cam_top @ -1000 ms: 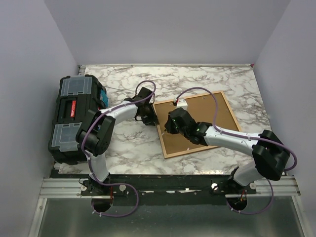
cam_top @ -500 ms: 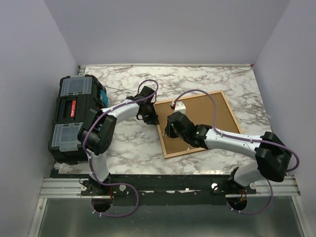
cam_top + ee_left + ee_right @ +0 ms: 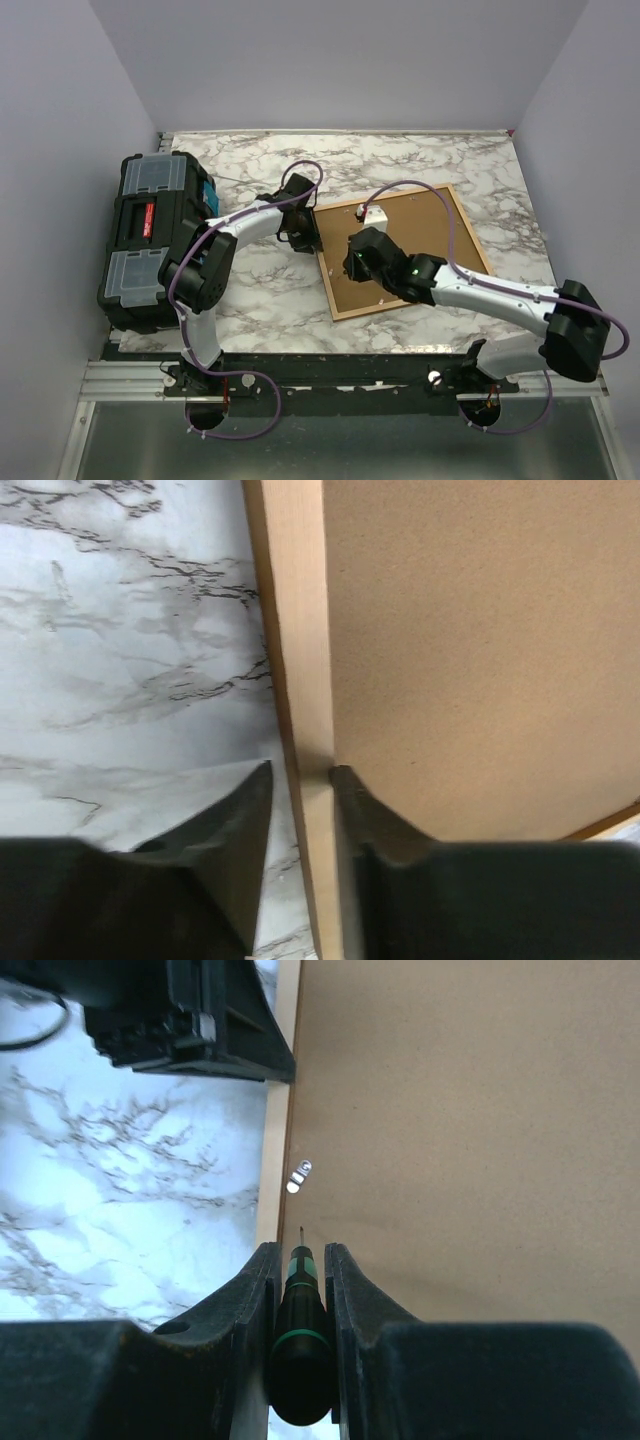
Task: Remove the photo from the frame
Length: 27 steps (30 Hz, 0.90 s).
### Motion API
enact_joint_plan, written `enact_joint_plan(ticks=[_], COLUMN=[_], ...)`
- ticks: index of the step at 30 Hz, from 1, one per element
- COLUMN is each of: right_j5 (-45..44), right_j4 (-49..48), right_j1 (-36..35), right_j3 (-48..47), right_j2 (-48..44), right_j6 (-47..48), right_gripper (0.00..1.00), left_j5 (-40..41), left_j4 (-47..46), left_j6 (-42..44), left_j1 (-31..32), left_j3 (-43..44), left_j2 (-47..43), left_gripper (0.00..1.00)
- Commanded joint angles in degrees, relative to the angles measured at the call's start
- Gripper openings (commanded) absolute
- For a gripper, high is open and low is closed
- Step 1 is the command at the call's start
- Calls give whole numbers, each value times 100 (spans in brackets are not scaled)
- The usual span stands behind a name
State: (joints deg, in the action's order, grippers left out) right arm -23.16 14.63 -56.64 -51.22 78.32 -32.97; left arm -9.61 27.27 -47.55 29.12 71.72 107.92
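Observation:
The frame [image 3: 329, 290] lies face down on the marble table, its plain brown backing board [image 3: 420, 225] facing up. The photo is hidden under that board. My left gripper [image 3: 312, 238] straddles the frame's left rail [image 3: 300, 630] near its far corner, one finger outside and one on the board side, slightly open around the rail. My right gripper [image 3: 352, 270] hovers over the board's left part, shut on a small black screwdriver with green bands [image 3: 300, 1300]. The screwdriver's thin tip points at a small metal tab [image 3: 299, 1175] beside the rail, a short way off it.
A black toolbox [image 3: 150, 240] stands at the table's left edge, about a hand's width from the frame. Purple cables loop above both wrists. Pale walls close in the left, back and right sides. Bare marble [image 3: 400, 165] lies behind the frame.
The right arm's elbow and forearm have swung out to the right and its gripper has edged slightly right over the board. The left gripper stays on the frame's rail.

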Motion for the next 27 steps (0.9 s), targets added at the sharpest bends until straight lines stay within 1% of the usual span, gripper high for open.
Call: enact_joint_plan(ticks=[1,4,6,8,12,14,16,20,27], right_j5=[-216,-4,32,18,-21,-22,-29,-22,-74], right_j4=[12,-277,-463,-514,-548,-636,-668,-695,-624], right_j1=[-30,35,77,169,186,188,189,190,189], right_j3=[83,42,-96,-300,-511,-506,-511,-528,-651], right_j2=[-505,-381,-119,215,631,705,751,758,834], right_j6=[25,74,152,211,349,394,411,396,402], right_gripper=[0,0,0,0,0,0,0,0,0], left_j5=[603,563,464,382,295,308,310,293,266], left_j4=[36,24,70,54,-58,-65,-103,-178,-212], left_j6=[551,714,743,702,608,593,583,555,547], left_j1=[-43,-44,-47,-47,-47,-47,-47,-47,-56], left_j3=[-119,-98,-34,-49,-166,-189,-240,-317,-352], left_j2=[-71,-250,-256,-237,-170,-122,-96,-77,-60], left_gripper=[40,53,56,56,50,43,34,31,29])
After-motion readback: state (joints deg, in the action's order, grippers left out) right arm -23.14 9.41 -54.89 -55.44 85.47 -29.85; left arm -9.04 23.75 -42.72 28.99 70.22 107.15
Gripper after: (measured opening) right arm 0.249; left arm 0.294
